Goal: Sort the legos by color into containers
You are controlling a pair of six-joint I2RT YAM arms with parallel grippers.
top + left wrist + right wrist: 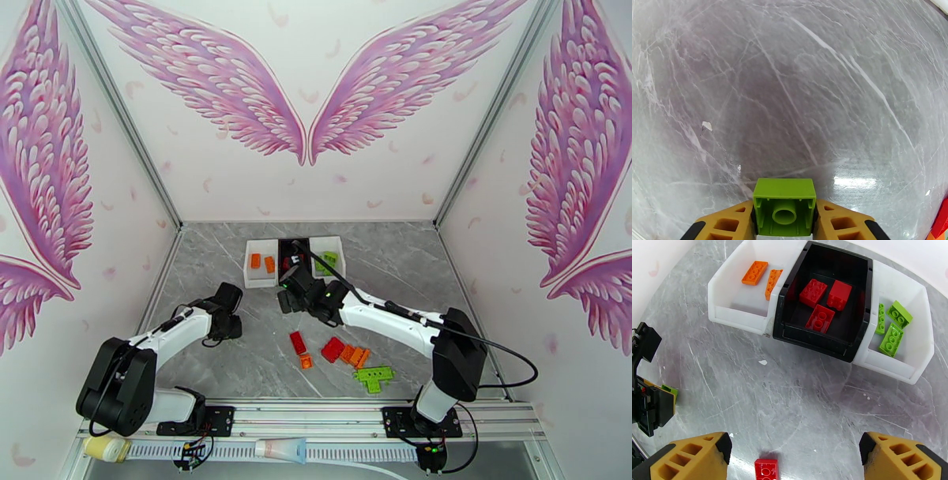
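- Legos [332,348] are partly sorted. A loose heap of red, orange and green ones lies on the table [205,268], behind the right gripper's fingers, toward the arm bases.
- One green lego [784,203] is clamped between the fingers of the left gripper [784,217], its hollow underside facing the wrist camera. Bare table lies ahead of those fingers.
- Step in hand, as I judge it: the green lego is gripped. It now needs lifting, carrying over the tray of greens, and releasing there.
- The right gripper [794,451] has its fingers wide apart, with a red lego [766,469] on the table between them. It is held open above the table.
- Containers [821,344] lie ahead of the right fingers. The left white tray [730,307] holds two orange, the black tray [790,291] three red, and the right white tray [908,358] three green.
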